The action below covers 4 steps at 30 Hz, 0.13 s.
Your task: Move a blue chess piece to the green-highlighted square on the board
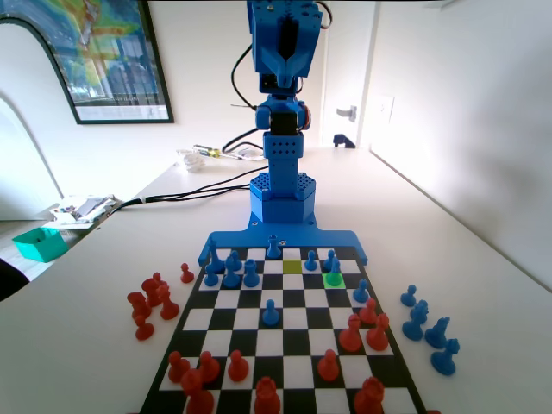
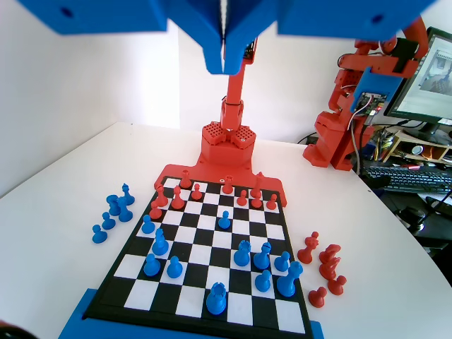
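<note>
The blue chess piece [image 1: 334,271] stands upright on the green-highlighted square [image 1: 335,280], in the fixed view on the right part of the board [image 1: 285,345], in the third row from the far edge. In the wrist view I cannot say for sure which of the blue pieces it is. Two squares to the left of the green square, one row farther back, there is a duller olive square [image 1: 292,266] with nothing on it.

Other blue pieces [image 1: 231,272] stand in a group on the left of the far rows in the fixed view, and one blue pawn [image 1: 271,312] stands alone near the middle of the board. Red pieces [image 1: 207,366] occupy the near rows. Off the board, on the white desk [image 1: 483,285], captured red pieces [image 1: 148,302] lie on the left side and captured blue pieces [image 1: 429,329] on the right side.

The end effector [image 2: 224,63] is high above the board, well apart from every piece. In the wrist view its two jaws hang from the top edge and meet with almost no gap, and nothing is between them. In the fixed view the blue arm [image 1: 280,86] stands upright behind the far end of the board.
</note>
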Available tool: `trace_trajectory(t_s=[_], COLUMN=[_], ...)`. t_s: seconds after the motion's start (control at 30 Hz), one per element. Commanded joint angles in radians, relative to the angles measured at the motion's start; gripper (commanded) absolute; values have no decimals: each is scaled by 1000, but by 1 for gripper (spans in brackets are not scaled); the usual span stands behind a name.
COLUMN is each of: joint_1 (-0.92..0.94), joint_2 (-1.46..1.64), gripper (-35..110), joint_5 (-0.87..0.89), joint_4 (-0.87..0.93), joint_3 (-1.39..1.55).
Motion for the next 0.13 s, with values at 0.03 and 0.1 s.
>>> trace_trajectory(t_s=[0.03, 0.1], joint_1=[11, 11], joint_2=[3, 3], gripper=[2, 2], joint_5=[-14, -14], joint_4=[-3, -3], joint_3=[-8, -8])
